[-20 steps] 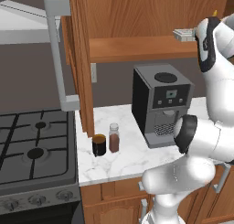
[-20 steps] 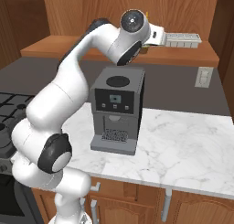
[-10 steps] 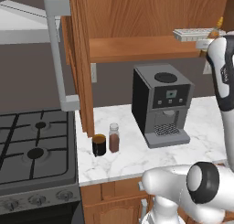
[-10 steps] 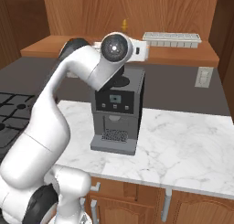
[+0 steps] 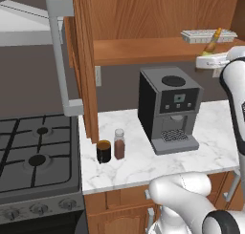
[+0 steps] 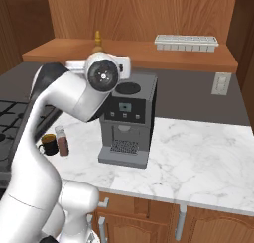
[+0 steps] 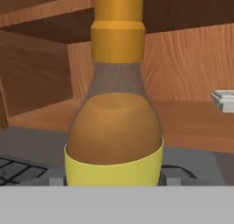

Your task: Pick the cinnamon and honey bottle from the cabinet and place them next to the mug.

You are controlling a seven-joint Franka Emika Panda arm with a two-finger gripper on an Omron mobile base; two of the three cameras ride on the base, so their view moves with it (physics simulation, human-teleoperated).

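One of the two items is already down: the cinnamon (image 5: 119, 143), a clear cylindrical jar of reddish-brown powder under a grey cap, stands on the white marbled table (image 5: 210, 123) just beside the mug (image 5: 103, 151), a short dark cylinder with a brownish rim. Both sit left of the boxy grey coffee machine (image 5: 168, 108). Further right, the honey bottle (image 5: 211, 43) is the change of interest: over the last second the arm has swung away from the shelf, and the bottle now rides at the hand in front of the cabinet (image 5: 143, 23) shelf edge, not resting on the board. In the hand view the honey bottle looms very close and upright, with an amber rounded body, narrow neck and glossy orange collar. The claw tips are hidden behind it, so I cannot tell how far the fingers stand apart; a hold on the bottle is likely, since it appears to travel with the hand. A white ridged tray (image 5: 207, 35) lies on the wood-grain shelf behind. Judgement: extraction appears done; carry to the mug remains.
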